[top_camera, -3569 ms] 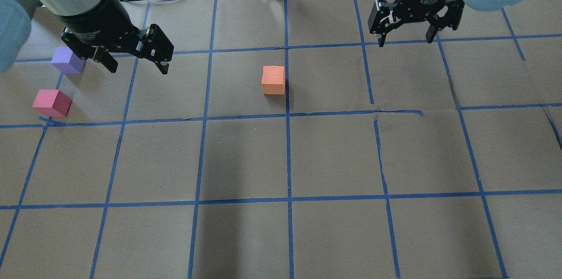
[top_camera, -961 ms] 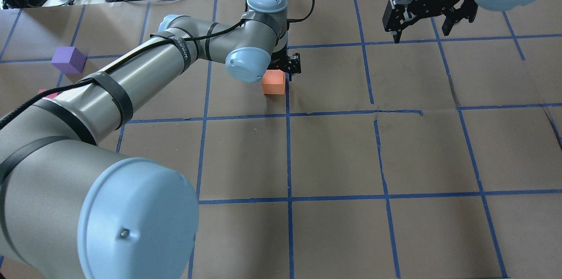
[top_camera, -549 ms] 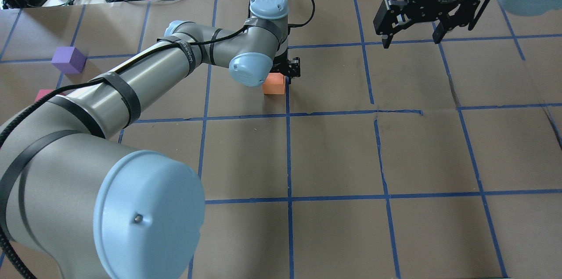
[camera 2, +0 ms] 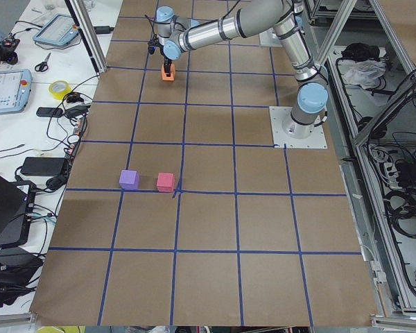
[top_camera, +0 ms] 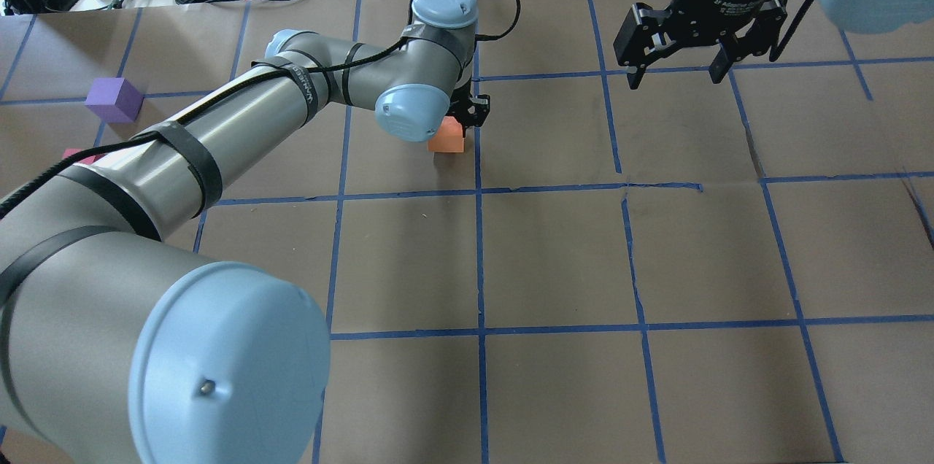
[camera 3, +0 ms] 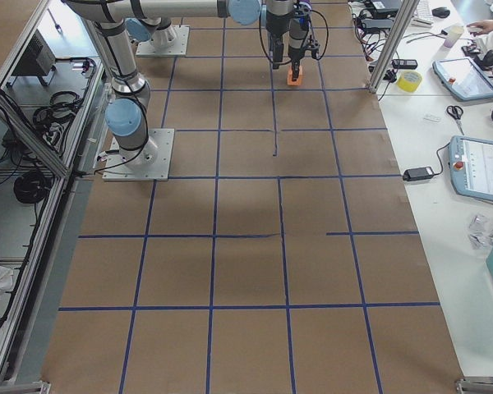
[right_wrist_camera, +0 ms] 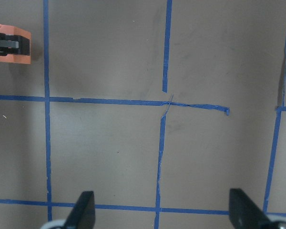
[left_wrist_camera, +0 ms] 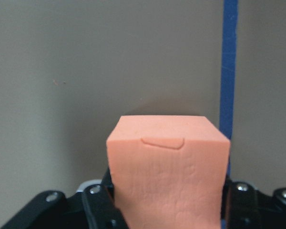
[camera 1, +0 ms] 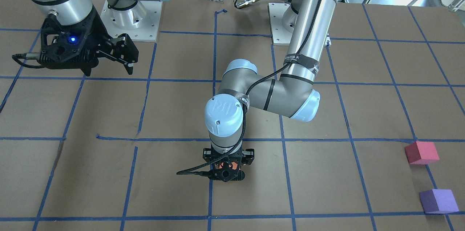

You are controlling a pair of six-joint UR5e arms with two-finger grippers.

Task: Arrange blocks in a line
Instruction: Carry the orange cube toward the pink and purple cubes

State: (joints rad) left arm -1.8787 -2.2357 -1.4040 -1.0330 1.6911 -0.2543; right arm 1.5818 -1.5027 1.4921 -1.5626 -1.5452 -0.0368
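We had left gripper (camera 1: 228, 167) clamped on orange block (left_wrist_camera: 168, 167), mid-table, beside tape line (left_wrist_camera: 228, 71). Pink block (camera 1: 421, 152) and purple block (camera 1: 438, 201) sat near each other, well off left. Right gripper (top_camera: 675, 77) hung open, empty. We judged line barely begun: orange still to place, others unaligned.

You have room on the robot's right; its left is crowded.
The left arm (top_camera: 241, 114) slants across the left squares to the orange block (top_camera: 446, 143); the red block (camera 1: 421, 152) and purple block (camera 1: 438, 201) sit close together at the left edge. The right gripper (top_camera: 676, 77) hangs over the far right squares.
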